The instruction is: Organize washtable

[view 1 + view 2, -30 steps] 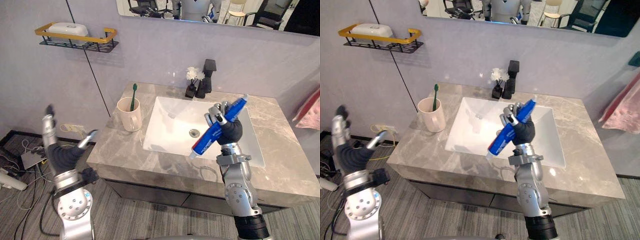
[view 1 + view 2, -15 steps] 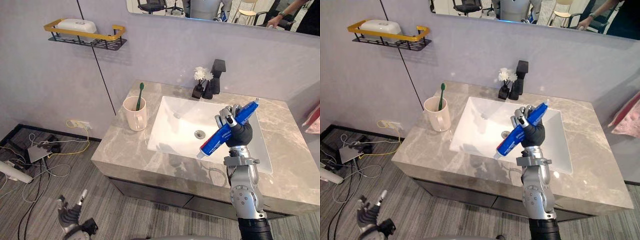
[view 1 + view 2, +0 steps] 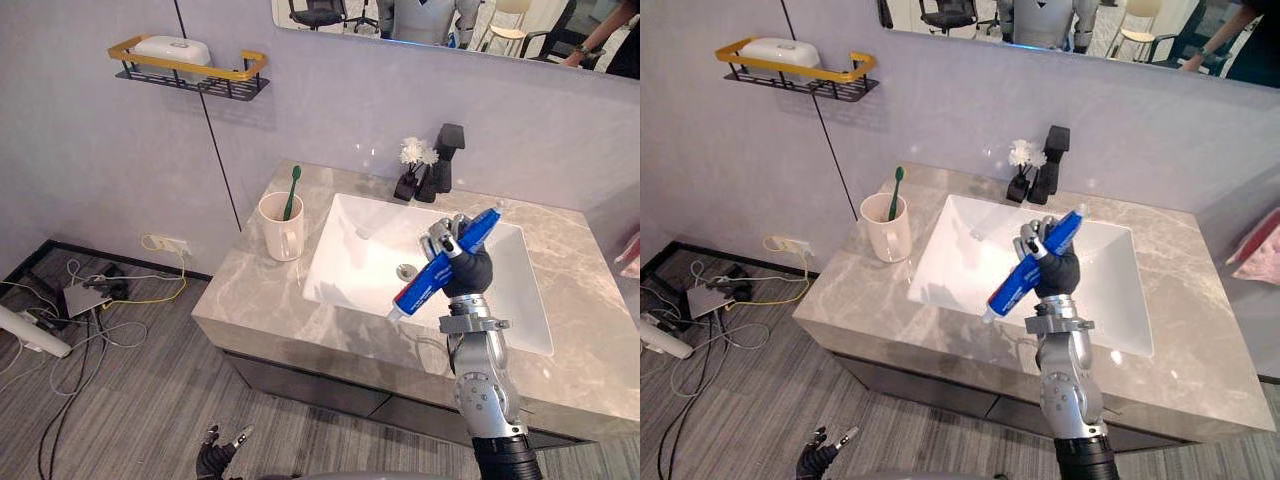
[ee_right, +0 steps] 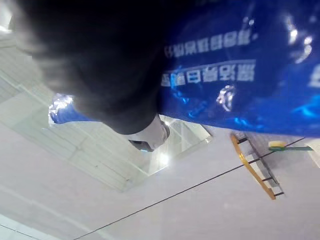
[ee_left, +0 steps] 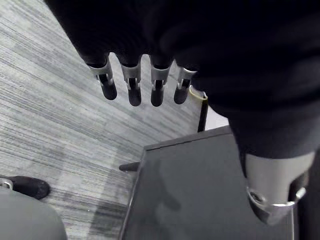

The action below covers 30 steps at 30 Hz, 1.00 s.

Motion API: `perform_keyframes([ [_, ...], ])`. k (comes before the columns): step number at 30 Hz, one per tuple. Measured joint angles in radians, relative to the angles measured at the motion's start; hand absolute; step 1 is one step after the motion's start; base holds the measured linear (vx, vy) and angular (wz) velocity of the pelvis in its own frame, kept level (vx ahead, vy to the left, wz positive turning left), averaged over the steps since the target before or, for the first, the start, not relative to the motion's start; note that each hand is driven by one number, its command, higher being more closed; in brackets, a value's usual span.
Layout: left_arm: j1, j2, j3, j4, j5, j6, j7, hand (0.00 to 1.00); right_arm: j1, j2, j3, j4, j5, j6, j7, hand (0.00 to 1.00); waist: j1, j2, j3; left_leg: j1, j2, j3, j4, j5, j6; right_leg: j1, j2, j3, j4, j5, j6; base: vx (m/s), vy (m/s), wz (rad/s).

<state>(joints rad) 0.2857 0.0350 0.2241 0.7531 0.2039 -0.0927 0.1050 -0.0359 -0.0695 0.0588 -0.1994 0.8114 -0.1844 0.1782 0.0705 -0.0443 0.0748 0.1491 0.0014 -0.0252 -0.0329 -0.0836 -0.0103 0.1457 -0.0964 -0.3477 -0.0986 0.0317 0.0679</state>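
My right hand (image 3: 464,270) is shut on a blue toothpaste tube (image 3: 438,267), held slanted above the front of the white sink (image 3: 355,250), with the white cap end pointing down toward the counter. The tube (image 4: 240,75) shows close up in the right wrist view. A cream cup (image 3: 281,218) holding a green toothbrush (image 3: 292,188) stands on the grey marble counter (image 3: 265,300), left of the sink. My left hand (image 3: 218,460) hangs low near the floor in front of the cabinet, and its fingers (image 5: 132,87) are straight and hold nothing.
A black faucet (image 3: 446,152) and a small vase of white flowers (image 3: 411,165) stand behind the sink. A wall shelf (image 3: 195,70) carries a white soap box (image 3: 172,47). Cables lie on the floor (image 3: 95,295) at left. A pink towel (image 3: 632,255) hangs at right.
My left hand has dropped from beside the counter's left end to near the floor. The camera has shifted. My right hand keeps hold of the tube over the sink.
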Motion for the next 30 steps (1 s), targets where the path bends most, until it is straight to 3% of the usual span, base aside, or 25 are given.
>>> perform_keyframes([
  [10,-0.015,0.040,-0.062,0.063,0.005,-0.001,-0.019,0.00,-0.136,-0.002,0.001,-0.001,-0.086,-0.010,-0.027,1.00,0.002,-0.004,0.003,-0.001,0.001,-0.001,0.000,0.000,0.000,0.000,0.001,0.001,0.000,0.000,0.000,-0.02,-0.004,0.00],
  [13,-0.022,0.048,-0.079,0.064,0.007,-0.001,-0.019,0.00,-0.194,-0.002,0.002,-0.001,-0.125,-0.037,-0.053,1.00,0.006,-0.008,0.008,-0.003,0.001,-0.003,0.000,0.000,0.000,0.000,0.002,-0.002,0.000,0.000,0.000,0.00,-0.001,0.02],
  [16,-0.032,0.057,-0.100,0.065,0.007,-0.002,-0.019,0.00,-0.256,-0.001,0.001,-0.003,-0.166,-0.072,-0.087,1.00,0.026,-0.010,0.015,-0.006,0.001,-0.005,0.001,0.000,0.000,-0.002,0.002,-0.004,0.000,0.000,0.000,0.00,0.000,0.01],
  [22,-0.033,0.068,-0.125,0.065,0.007,-0.005,-0.016,0.00,-0.365,0.008,0.028,-0.003,-0.264,-0.102,-0.172,1.00,0.031,-0.010,0.016,-0.013,-0.001,-0.019,0.003,0.000,0.000,-0.002,0.001,-0.015,0.000,-0.003,0.002,0.00,0.000,0.05],
  [25,-0.049,0.072,-0.141,0.074,0.007,-0.007,-0.014,0.00,-0.425,0.008,0.027,-0.002,-0.338,-0.124,-0.229,1.00,0.054,-0.009,0.021,-0.013,-0.001,-0.021,0.003,0.000,0.000,-0.001,0.001,-0.017,0.000,-0.003,0.002,-0.03,-0.007,0.01],
  [30,-0.049,0.086,-0.156,0.086,0.012,-0.014,-0.011,0.00,-0.522,0.009,0.030,0.048,-0.483,-0.124,-0.303,1.00,0.064,-0.018,0.039,-0.016,0.000,-0.034,0.005,0.000,0.000,0.005,0.001,-0.033,0.000,-0.006,0.001,-0.04,-0.012,0.08],
])
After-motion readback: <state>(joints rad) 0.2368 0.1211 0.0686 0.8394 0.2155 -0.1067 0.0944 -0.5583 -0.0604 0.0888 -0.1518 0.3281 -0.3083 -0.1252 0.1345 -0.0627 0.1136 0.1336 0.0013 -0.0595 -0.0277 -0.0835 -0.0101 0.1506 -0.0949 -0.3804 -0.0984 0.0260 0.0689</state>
